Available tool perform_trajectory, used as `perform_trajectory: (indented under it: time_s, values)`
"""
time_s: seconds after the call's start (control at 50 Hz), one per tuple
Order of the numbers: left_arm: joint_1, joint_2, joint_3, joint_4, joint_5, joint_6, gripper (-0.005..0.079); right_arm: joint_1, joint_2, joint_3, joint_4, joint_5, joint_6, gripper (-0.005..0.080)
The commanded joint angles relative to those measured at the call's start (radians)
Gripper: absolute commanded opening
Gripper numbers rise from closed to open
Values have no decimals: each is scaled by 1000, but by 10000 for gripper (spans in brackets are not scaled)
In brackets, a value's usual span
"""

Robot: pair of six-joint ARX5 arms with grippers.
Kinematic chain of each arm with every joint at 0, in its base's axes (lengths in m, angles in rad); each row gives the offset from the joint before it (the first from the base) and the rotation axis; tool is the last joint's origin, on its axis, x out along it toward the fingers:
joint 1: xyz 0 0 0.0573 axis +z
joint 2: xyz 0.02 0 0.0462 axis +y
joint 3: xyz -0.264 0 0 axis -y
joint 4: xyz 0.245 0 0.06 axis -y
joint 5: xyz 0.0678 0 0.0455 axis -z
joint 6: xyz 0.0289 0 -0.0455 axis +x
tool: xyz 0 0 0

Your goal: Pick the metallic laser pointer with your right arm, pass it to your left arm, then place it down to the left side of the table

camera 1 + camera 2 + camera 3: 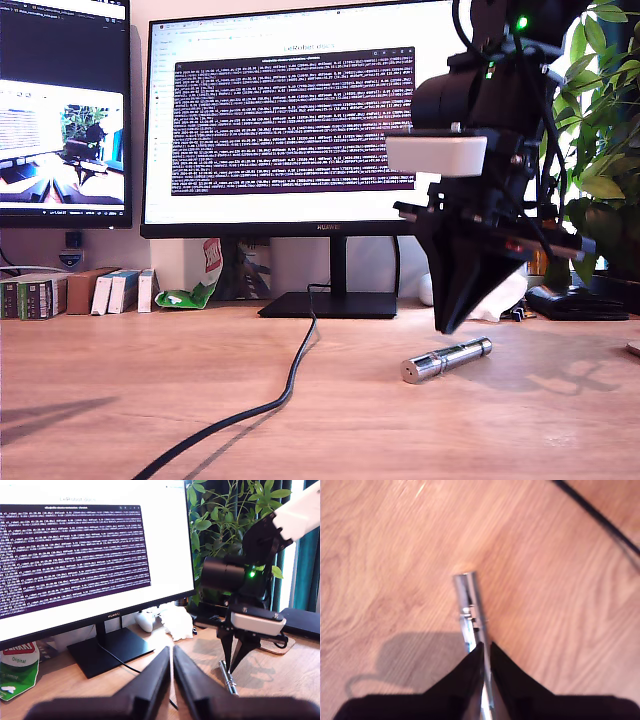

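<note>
The metallic laser pointer [445,358] [228,676] [468,597] lies flat on the wooden table [400,430], towards the exterior view's right. Its flat round end faces the exterior view's left. Just above its middle hangs my second gripper [449,325] [231,667] [485,645], pointing straight down with its jaws shut and nothing between them; it sits on the black arm carrying the white block [436,154]. My first gripper [171,650] is shut and empty, raised and aimed at the second arm from a distance. It is out of the exterior view.
A black cable [290,380] runs from the monitor stand [330,303] towards the front of the table. Small boxes [60,293] line the back at the exterior view's left. A plant [600,120] and a dark flat object [575,300] stand at its right.
</note>
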Motion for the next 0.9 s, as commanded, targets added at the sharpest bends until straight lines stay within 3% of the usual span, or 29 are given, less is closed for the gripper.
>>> perform_trajectory:
  time_s: [0.0, 0.26, 0.32, 0.42, 0.46, 0.88]
  values:
    - [-2, 4, 5, 4, -1, -3, -19, 11, -17, -4, 2, -8, 3, -11]
    - [-2, 4, 5, 3, -1, -4, -19, 11, -17, -4, -1, -8, 2, 3]
    - [-2, 4, 5, 3, -1, -3, -19, 11, -17, -4, -11, -10, 3, 68]
    - [-2, 4, 5, 4, -1, -3, -19, 11, -17, -4, -26, -35, 2, 247]
    - [-2, 4, 5, 3, -1, -3, -19, 11, -17, -4, -23, -35, 2, 273]
    - [-2, 4, 5, 3, -1, -3, -19, 3, -13, -5, -32, -61, 4, 305]
